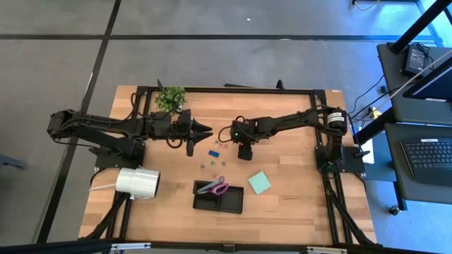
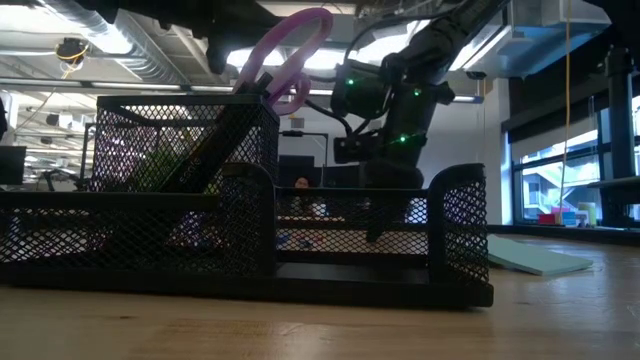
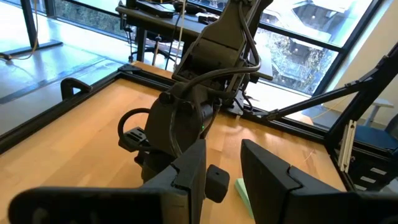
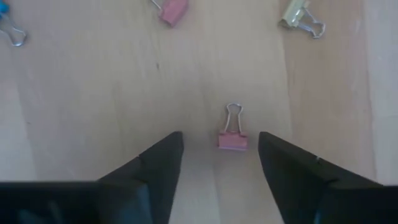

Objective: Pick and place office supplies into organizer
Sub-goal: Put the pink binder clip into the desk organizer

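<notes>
My right gripper points down at the middle of the table, open. In the right wrist view its fingers stand either side of a small pink binder clip lying flat on the wood, without touching it. More clips lie nearby: pink, gold and blue. The black mesh organizer sits near the near edge with the purple-handled scissors standing in it, their handles sticking up. The pale green sticky-note pad lies flat to its right. My left gripper hovers open, left of the right gripper.
A big white roll lies at the table's left near side. A small green plant stands at the far edge. Small blue and dark clips are scattered between the grippers and the organizer. Bare wood lies right of the pad.
</notes>
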`<act>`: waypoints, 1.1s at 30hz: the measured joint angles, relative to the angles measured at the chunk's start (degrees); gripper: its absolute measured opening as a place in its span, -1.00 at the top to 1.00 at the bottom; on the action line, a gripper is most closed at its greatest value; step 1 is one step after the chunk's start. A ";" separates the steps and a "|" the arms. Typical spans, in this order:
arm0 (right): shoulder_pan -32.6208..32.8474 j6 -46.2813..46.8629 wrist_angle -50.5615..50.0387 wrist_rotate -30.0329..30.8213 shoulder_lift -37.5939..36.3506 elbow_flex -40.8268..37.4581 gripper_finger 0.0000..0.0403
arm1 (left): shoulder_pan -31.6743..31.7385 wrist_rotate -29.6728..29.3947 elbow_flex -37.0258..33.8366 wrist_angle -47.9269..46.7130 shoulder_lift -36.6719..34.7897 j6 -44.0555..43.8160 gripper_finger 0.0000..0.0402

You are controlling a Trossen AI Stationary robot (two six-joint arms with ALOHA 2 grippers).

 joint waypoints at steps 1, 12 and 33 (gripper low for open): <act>0.00 0.02 -0.09 0.00 0.04 0.00 0.01 | 0.00 0.00 0.00 -0.16 0.00 0.00 0.53; 0.17 1.40 -0.30 -0.24 0.15 -0.09 0.60 | 0.00 0.00 0.00 -0.44 0.02 0.00 0.53; 0.00 -0.71 0.62 0.55 0.15 -0.24 0.76 | 0.00 0.03 0.00 -0.46 0.02 0.00 0.53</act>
